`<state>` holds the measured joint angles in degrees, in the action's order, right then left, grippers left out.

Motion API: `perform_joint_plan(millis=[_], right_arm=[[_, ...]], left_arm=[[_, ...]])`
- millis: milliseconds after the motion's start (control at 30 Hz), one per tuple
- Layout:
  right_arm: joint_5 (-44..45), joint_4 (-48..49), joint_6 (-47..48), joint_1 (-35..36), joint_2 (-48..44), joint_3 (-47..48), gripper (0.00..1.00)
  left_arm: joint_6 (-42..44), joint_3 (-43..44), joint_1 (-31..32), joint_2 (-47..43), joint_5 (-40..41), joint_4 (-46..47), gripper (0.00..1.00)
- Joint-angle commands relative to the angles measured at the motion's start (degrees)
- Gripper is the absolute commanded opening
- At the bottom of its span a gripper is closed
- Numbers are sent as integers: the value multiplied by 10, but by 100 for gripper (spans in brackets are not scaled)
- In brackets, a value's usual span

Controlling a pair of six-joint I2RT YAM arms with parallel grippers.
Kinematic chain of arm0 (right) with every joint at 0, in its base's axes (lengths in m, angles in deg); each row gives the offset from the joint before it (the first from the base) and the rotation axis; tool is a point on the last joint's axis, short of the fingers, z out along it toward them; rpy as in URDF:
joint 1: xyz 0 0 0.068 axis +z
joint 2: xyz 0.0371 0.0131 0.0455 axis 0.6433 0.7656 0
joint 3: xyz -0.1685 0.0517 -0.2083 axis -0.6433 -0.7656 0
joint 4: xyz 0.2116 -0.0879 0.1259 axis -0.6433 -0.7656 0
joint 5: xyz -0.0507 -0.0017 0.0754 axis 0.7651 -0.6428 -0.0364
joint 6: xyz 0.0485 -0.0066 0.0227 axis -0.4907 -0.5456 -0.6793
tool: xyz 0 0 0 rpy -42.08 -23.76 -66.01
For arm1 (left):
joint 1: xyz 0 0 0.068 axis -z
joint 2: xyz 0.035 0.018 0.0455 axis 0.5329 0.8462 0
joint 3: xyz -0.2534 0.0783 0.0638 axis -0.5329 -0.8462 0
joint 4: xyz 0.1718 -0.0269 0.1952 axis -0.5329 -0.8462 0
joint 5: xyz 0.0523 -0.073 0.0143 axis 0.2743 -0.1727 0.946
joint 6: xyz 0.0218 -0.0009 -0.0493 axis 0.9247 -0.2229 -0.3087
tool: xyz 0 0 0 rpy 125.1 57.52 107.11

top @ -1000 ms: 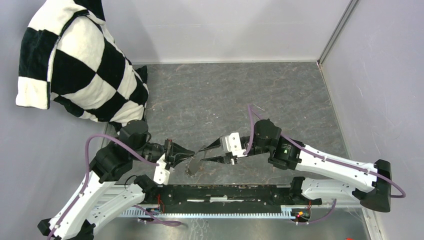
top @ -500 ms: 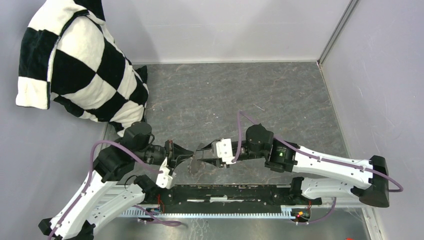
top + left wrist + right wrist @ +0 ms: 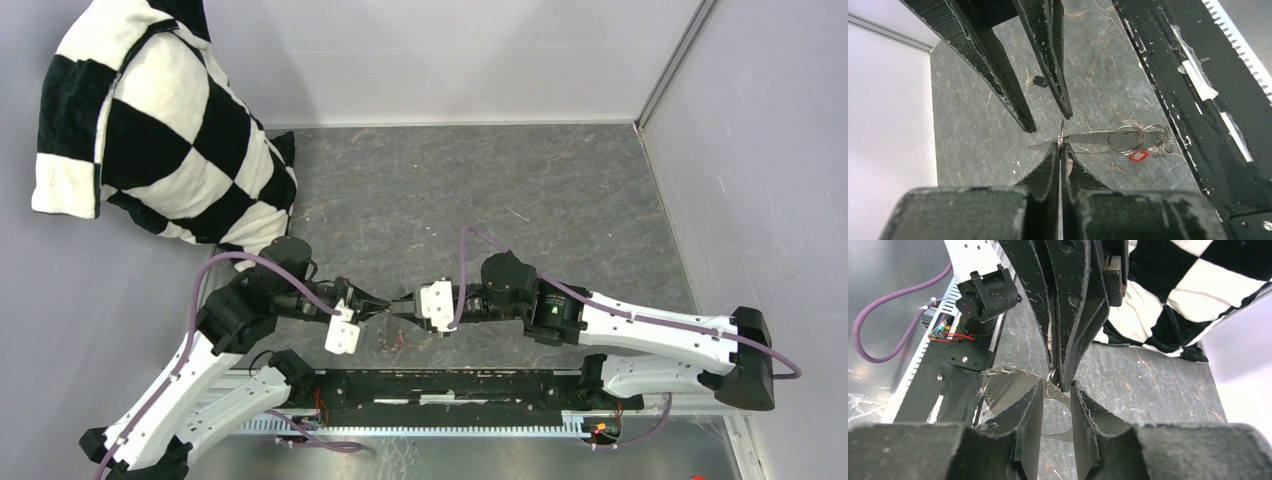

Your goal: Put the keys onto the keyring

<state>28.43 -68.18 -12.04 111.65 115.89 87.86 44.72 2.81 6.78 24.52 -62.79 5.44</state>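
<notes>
- Thin silvery wire keyring [image 3: 1061, 134]: it sits up off the surface, nipped edge-on at the very tip of my left gripper [image 3: 1061, 146], whose fingers are pressed tight together on it. I reckon that grip presents the loop steady for threading.
- Off the loop hangs a cluster of smaller silver rings [image 3: 1140, 140] with a red tag [image 3: 1138, 156] beneath. The key is not threaded yet.
- My right gripper [image 3: 1049, 122] comes in nose to nose, fingers parted and nothing gripped between them, straddling the pinch point, probably to work the wire.
- Small silver black-headed key [image 3: 1037, 80] lies flat on the grey stone-patterned table [image 3: 973, 145], well apart from the loop.
- Black-and-white chequered pillow [image 3: 160, 130] leans in the far left corner.
- Writing or brands: none I can read.
</notes>
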Motion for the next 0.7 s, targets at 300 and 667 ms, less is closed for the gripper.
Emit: perform_joint_plan(millis=[300,667], right_arm=[[26,4,-5,4,19,33,31],[75,53,-47,4,9,25,11]], left_arm=[[-159,32,0,13,-4,65,2],[-177,35,0,14,-10,62,2]])
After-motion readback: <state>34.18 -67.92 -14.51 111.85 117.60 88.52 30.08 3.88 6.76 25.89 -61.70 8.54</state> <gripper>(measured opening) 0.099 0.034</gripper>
